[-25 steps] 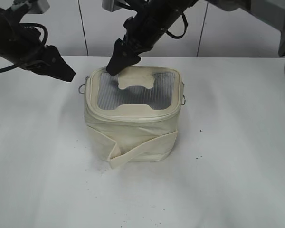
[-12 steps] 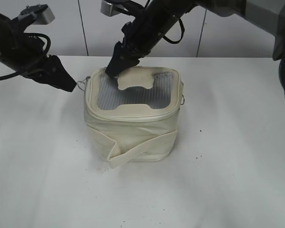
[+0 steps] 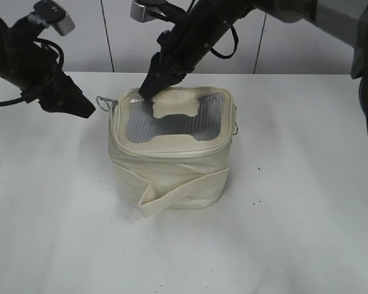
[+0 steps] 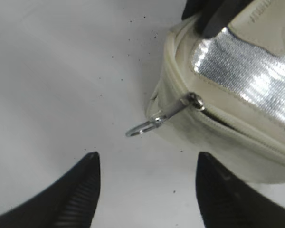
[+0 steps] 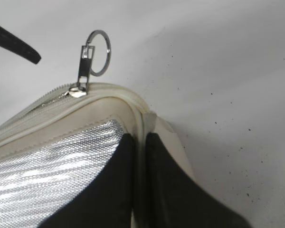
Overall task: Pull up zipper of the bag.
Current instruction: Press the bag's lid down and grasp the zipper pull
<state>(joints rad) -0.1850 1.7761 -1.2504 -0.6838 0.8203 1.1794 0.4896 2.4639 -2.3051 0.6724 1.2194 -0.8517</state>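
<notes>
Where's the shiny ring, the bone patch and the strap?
zipper ring [image 4: 138,128]: left wrist view, on the round loop.
bone patch [image 3: 178,106]: exterior view, patch middle.
strap [image 3: 187,192]: exterior view, front band.

Soft matt leatherette, bright metal trim

The bag [image 3: 172,171] looks smooth, cream and matt; its lid window [image 4: 247,71] is ribbed and shiny silver. The zipper pull [image 5: 88,61] is polished metal. The table [image 3: 306,233] is dull white, speckled.

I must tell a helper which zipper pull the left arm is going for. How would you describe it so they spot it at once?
Start at the cream bag mid-table and go to its lid's far-left corner. A silver pull juts sideways there, its ring hanging over the table in front of the open left pincer. The other ring, on the bag's right side, has no pincer beside it.
</notes>
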